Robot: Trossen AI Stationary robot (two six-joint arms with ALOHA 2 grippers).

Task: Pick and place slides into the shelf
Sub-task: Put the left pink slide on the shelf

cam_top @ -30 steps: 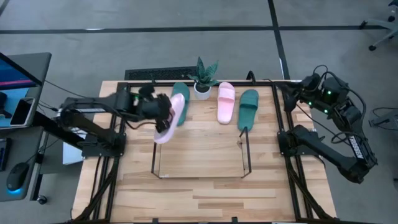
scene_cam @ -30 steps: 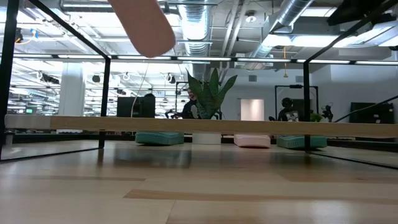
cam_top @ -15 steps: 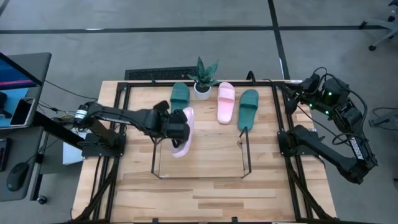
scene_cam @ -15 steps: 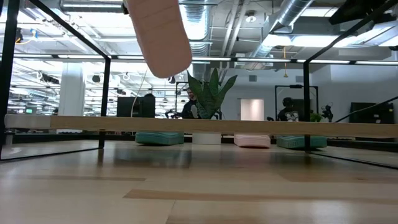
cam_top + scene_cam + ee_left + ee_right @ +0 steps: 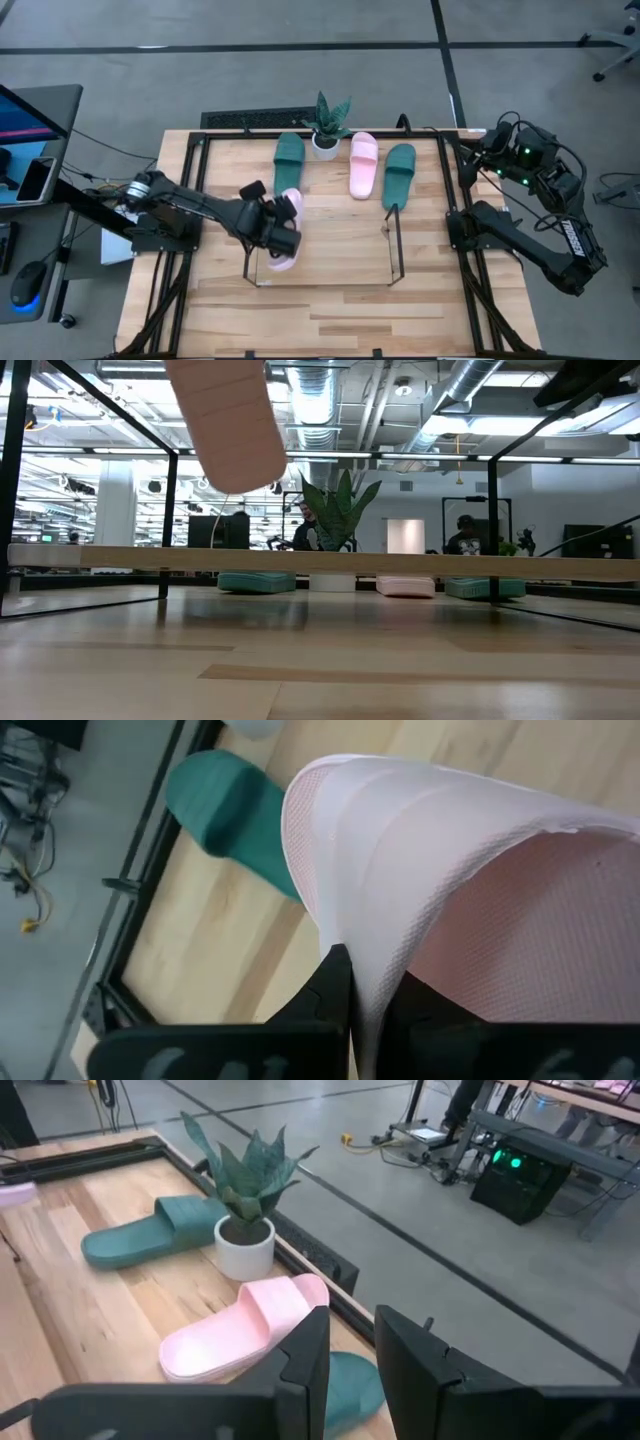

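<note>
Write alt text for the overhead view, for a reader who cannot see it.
The left gripper holds a pink sandal above the left end of a thin black wire rack on a wooden table. Along the far edge lie a green sandal, a small potted plant, a second pink sandal and another green sandal. The right arm waits at the table's right edge.

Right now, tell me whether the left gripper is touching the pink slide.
Touching. In the left wrist view the left gripper is shut on the pink slide's strap, with both fingers pressed against it.
</note>
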